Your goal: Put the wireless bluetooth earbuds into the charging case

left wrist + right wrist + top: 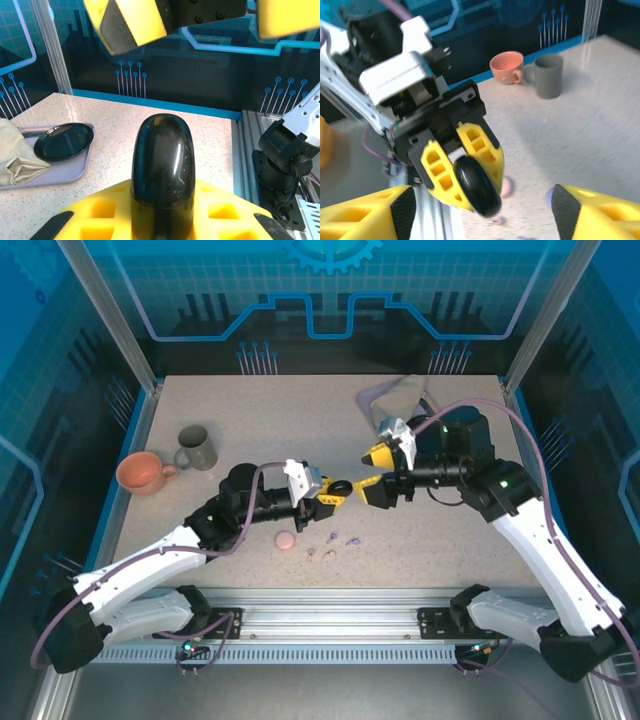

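Orange cup [140, 472] and grey mug [196, 448] stand at the table's 9 o'clock edge, well clear of the work. The left gripper [333, 492] is clenched on the black charging case [162, 170], held above the table centre; the case appears closed. A pink charging case [285, 540] lies at its 7 o'clock. Just right of it on the table, two pale pink earbuds [328, 556] and two lavender earbuds [352, 538] lie loose, so no insertion appears done. The right gripper [372, 472] faces the black case, jaws released and empty. A lavender tray [385, 400] with a cloth [15, 160] sits at 1 o'clock. Obstruction: none apparent.
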Robot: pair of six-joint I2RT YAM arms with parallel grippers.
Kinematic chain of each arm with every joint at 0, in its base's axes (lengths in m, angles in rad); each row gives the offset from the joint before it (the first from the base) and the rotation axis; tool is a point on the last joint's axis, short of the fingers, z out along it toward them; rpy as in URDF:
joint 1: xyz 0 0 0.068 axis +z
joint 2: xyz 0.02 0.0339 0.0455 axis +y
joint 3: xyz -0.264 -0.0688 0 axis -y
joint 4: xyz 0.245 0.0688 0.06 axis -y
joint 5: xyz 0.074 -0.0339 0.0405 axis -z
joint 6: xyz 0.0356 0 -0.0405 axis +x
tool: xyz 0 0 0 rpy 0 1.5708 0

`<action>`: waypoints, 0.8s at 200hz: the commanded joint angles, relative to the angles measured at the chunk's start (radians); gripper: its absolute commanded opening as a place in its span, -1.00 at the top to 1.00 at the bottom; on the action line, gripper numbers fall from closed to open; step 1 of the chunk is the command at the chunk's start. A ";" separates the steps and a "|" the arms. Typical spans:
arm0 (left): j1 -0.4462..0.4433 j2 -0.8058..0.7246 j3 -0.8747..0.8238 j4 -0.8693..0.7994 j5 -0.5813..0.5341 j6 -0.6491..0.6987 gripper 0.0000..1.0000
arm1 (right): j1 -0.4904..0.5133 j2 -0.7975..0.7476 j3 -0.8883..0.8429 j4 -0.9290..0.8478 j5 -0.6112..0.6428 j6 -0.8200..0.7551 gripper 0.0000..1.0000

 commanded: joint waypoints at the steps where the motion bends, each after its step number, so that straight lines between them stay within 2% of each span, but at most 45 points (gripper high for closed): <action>1: -0.005 -0.043 0.048 -0.056 0.028 0.060 1.00 | 0.023 -0.048 -0.017 -0.040 0.052 -0.352 -0.51; 21: -0.006 -0.050 0.064 -0.099 0.037 0.107 1.00 | 0.055 -0.053 -0.003 -0.104 0.055 -0.538 -0.47; 42: -0.006 -0.047 0.092 -0.162 0.027 0.165 1.00 | 0.088 -0.029 0.033 -0.137 0.073 -0.619 -0.47; 97: -0.006 -0.015 0.140 -0.216 0.025 0.233 1.00 | 0.172 0.063 0.094 -0.142 0.123 -0.638 -0.36; 160: -0.006 -0.002 0.151 -0.213 0.031 0.242 1.00 | 0.182 0.091 0.094 -0.124 0.123 -0.634 -0.19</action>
